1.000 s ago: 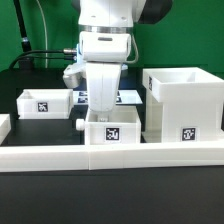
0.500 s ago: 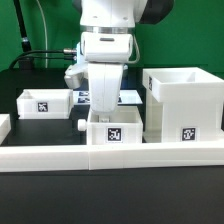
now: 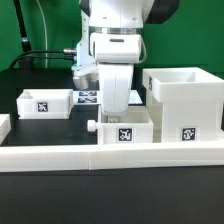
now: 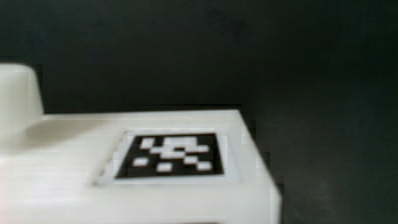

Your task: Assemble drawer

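A small white knobbed tray (image 3: 124, 130) of the drawer stands just behind the front rail, its tag facing the camera and its knob (image 3: 91, 126) pointing to the exterior view's left. My gripper (image 3: 117, 113) reaches straight down into it and is shut on its wall; the fingertips are hidden. The large cubic casing (image 3: 184, 100) stands close on the exterior view's right of this tray. A second small tray (image 3: 44, 102) sits at the left. The wrist view shows the held tray's tagged wall (image 4: 173, 158) and its knob (image 4: 15, 96) up close, with no fingers in view.
A long low white rail (image 3: 60, 155) runs across the front. The marker board (image 3: 88, 97) lies flat behind the arm. Black cables (image 3: 40, 55) hang at the back left over the dark table.
My gripper and the small tray have moved together toward the exterior view's right, closer to the large casing. The other parts have not moved.
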`<move>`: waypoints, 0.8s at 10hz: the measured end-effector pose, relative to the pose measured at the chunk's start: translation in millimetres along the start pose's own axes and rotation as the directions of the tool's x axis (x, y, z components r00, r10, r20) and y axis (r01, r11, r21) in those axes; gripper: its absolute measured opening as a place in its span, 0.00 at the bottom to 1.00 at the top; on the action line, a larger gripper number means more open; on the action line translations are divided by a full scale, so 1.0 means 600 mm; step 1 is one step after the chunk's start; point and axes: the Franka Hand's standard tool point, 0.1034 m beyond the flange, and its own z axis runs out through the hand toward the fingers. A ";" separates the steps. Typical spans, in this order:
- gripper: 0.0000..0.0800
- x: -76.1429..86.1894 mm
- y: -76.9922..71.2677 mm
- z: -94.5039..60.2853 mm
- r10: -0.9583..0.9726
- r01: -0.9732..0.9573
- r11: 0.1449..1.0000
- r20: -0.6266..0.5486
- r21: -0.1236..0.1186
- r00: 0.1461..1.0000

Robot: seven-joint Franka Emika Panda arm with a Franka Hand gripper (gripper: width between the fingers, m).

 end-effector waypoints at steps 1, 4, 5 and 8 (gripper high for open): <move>0.05 -0.001 0.000 0.000 0.003 -0.003 1.000 0.000 0.000 1.000; 0.05 0.005 -0.001 0.002 -0.004 0.004 1.000 -0.003 -0.011 1.000; 0.05 0.015 -0.002 0.002 -0.013 0.013 1.000 -0.001 -0.009 1.000; 0.05 0.020 -0.001 0.001 -0.007 0.007 1.000 0.000 -0.014 1.000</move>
